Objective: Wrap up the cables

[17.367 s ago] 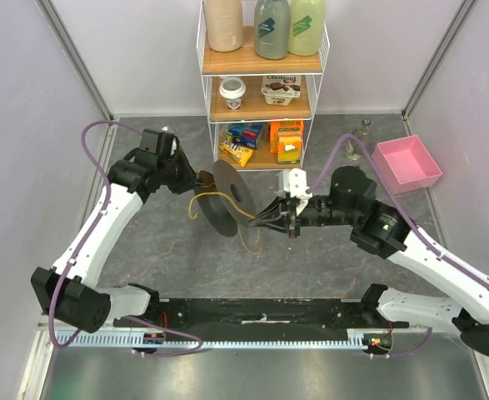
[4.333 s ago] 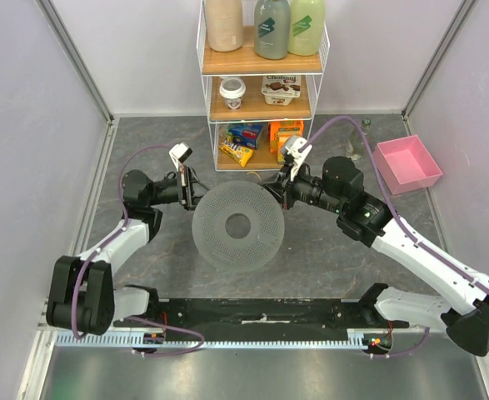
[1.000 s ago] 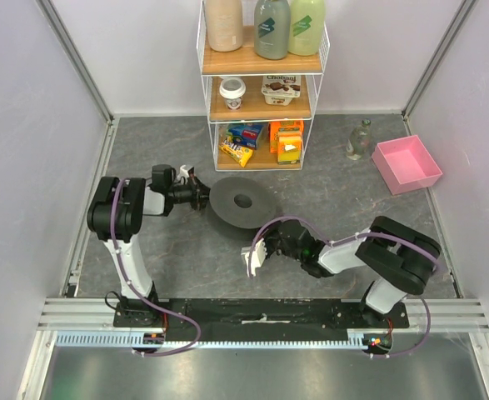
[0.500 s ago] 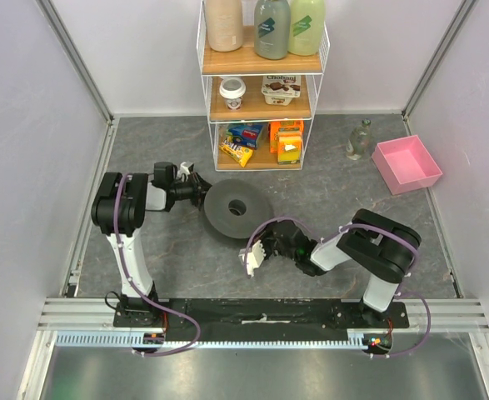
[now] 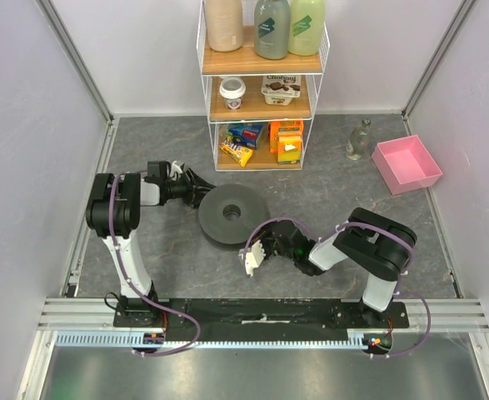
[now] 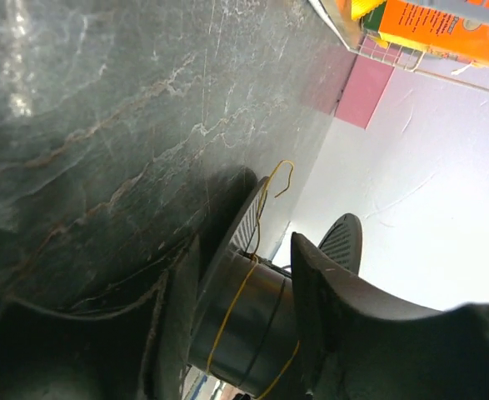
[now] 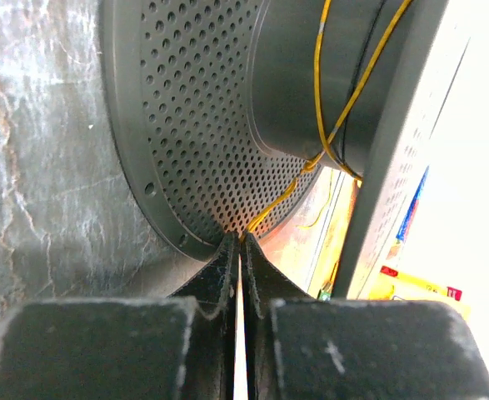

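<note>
The dark grey spool [image 5: 233, 214] lies flat on the table. Thin yellow cables [image 6: 232, 308] are wound round its core [image 6: 252, 333], and a loose end curls above the flange. My left gripper [image 5: 196, 192] sits at the spool's left edge. In the left wrist view it [image 6: 244, 250] is open, jaws apart with the spool's core showing between them. My right gripper [image 5: 256, 244] lies low at the spool's near right edge. Its fingers [image 7: 223, 267] are pressed together but for a hairline slit, and the cables [image 7: 321, 100] run from the core down into the tips [image 7: 244, 237].
A wire shelf [image 5: 265, 92] with snacks and bottles stands behind the spool. A pink tray [image 5: 406, 164] and a small glass bottle [image 5: 359, 140] are at the back right. Walls close both sides, and a black rail [image 5: 261, 312] runs along the near edge.
The spool has come down flat and shifted slightly toward me. My left gripper's jaws have opened and it has come down. The right arm has come down low beside the spool.
</note>
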Available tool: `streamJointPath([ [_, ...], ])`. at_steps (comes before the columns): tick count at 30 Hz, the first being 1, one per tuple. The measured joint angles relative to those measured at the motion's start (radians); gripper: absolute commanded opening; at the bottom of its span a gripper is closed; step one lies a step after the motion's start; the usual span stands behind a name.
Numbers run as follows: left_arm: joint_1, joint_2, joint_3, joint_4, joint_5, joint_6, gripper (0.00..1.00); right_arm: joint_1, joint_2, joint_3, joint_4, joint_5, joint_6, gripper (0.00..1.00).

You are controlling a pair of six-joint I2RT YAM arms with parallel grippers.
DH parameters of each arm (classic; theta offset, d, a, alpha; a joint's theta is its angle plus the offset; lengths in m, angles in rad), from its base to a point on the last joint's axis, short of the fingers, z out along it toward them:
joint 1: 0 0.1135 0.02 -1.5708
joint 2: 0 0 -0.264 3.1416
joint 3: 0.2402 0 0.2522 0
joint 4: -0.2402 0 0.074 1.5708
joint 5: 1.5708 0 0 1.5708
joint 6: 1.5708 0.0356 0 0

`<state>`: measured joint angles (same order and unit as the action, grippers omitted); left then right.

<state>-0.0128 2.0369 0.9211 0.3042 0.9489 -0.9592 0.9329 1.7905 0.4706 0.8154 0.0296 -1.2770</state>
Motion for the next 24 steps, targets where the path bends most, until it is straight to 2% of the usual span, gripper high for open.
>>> streamJointPath([
  [2, 0.005, -0.016, 0.001, -0.025, -0.016, 0.01, 0.61, 0.0, 0.008, 0.005, 0.004, 0.004, -0.003, 0.16],
  [4, 0.007, -0.034, 0.002, -0.042, -0.036, 0.019, 0.63, 0.0, 0.013, 0.006, 0.01, 0.011, -0.008, 0.26],
  [5, 0.007, -0.042, 0.004, -0.051, -0.043, 0.022, 0.69, 0.0, 0.014, 0.006, 0.014, 0.014, -0.01, 0.3],
  [6, 0.007, -0.049, 0.005, -0.061, -0.051, 0.025, 0.7, 0.0, 0.015, 0.006, 0.021, 0.014, -0.019, 0.34],
  [10, 0.029, -0.077, 0.023, -0.092, -0.073, 0.041, 0.71, 0.005, 0.016, 0.002, 0.056, 0.022, -0.038, 0.44],
  [12, 0.045, -0.082, 0.029, -0.098, -0.083, 0.046, 0.75, 0.005, 0.014, -0.01, 0.073, 0.032, -0.042, 0.44],
  [24, 0.08, -0.116, 0.041, -0.164, -0.1, 0.081, 0.77, 0.007, -0.036, -0.114, 0.132, 0.044, -0.063, 0.51],
])
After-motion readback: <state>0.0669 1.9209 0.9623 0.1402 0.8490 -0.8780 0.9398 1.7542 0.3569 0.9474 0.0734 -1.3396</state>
